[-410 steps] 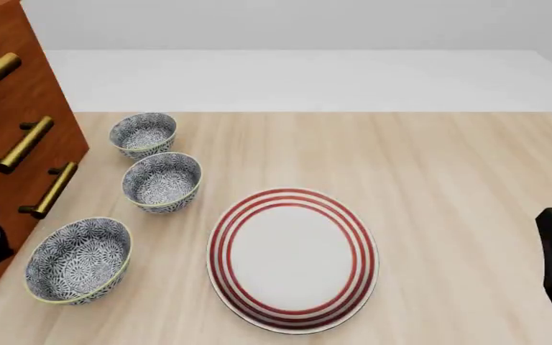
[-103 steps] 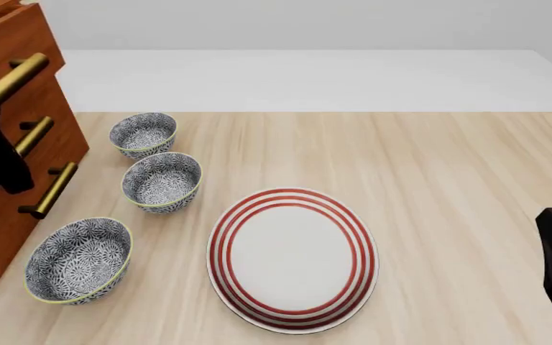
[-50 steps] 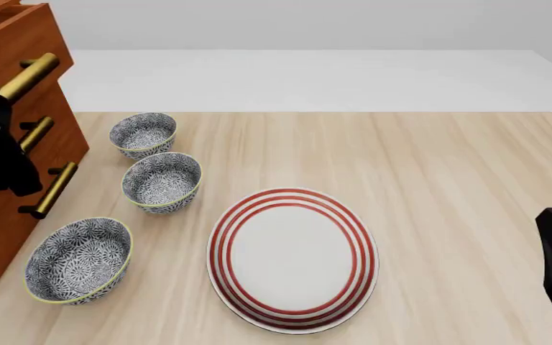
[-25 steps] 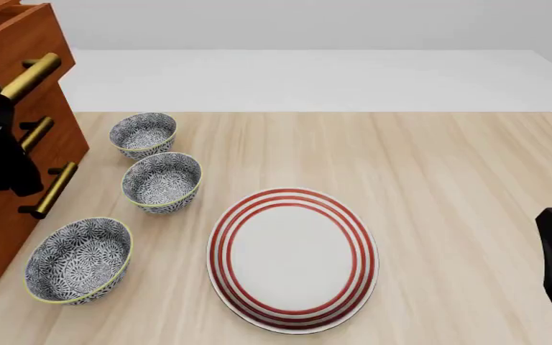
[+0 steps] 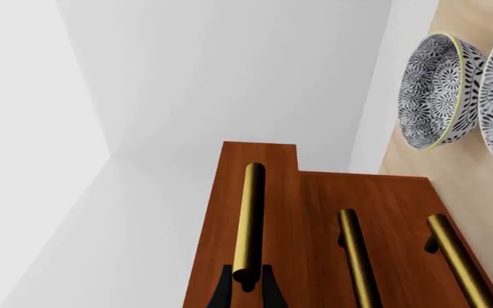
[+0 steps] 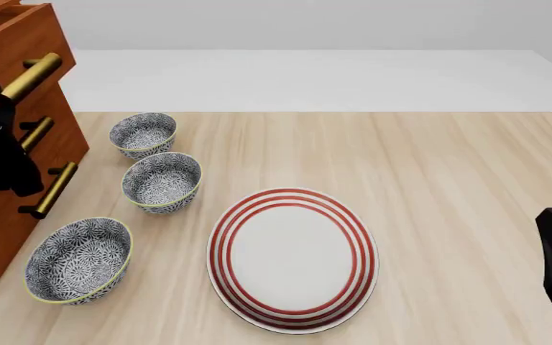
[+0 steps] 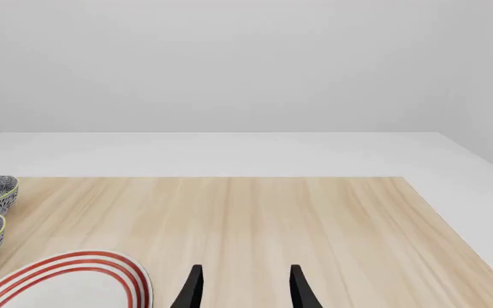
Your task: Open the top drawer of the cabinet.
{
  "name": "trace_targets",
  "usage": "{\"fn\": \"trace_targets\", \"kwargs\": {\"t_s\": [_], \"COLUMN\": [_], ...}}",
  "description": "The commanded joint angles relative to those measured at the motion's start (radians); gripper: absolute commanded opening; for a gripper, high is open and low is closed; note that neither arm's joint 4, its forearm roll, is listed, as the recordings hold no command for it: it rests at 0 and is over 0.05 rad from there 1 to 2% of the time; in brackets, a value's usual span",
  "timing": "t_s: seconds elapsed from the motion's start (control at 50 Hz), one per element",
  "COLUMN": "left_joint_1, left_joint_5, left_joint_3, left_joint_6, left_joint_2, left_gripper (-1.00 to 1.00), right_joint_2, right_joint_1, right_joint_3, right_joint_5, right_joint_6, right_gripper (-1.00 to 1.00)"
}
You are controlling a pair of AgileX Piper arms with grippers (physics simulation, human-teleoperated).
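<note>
The cabinet (image 6: 8, 144) stands at the far left of the counter (image 6: 430, 180), and the top drawer (image 6: 12, 39) is its highest one, with a long brass bar handle (image 6: 32, 75) on the front. In the front view the top drawer's face sticks out a little past the two lower drawers, so it looks partly open, not fully. The left gripper (image 5: 244, 289) is right at that handle. In the left wrist view its two black fingers (image 5: 221, 294) sit one on each side of the near end of the bar, pinching it, so the left gripper is clenched on the handle. The bar's long line runs from near to far along the drawer front, and the gripper holds it crosswise. The pull has to go to the right, away from the cabinet face and out over the counter, straight, so the drawer slides and does not jam. The left arm is the one for this job, since it is already on the handle. The right gripper (image 7: 242, 289) is well apart, at the near right of the counter, with its fingers spread and nothing between them. Three patterned bowls (image 6: 162, 180) and a red-striped plate (image 6: 293, 259) sit to the right of the cabinet. The bowls are near the cabinet, but low down, so the high drawer can likely pass above them.
</note>
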Motion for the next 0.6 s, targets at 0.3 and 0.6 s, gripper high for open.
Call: {"fn": "trace_targets", "kwargs": {"t_s": [0.3,0.6], "left_joint_1": [-0.003,0.0], "left_joint_5": [0.058,0.103], "left_joint_3": [-0.006,-0.002], "left_joint_6": [-0.015,-0.016], "left_joint_2": [-0.063,-0.124], "left_gripper": [1.0,1.0], "right_joint_2": [0.0,0.0], "right_joint_1": [0.0,0.0], "right_joint_3": [0.0,0.0], "right_joint_5": [0.0,0.0], "right_joint_6": [0.0,0.0], "right_gripper": [1.0,1.0]}}
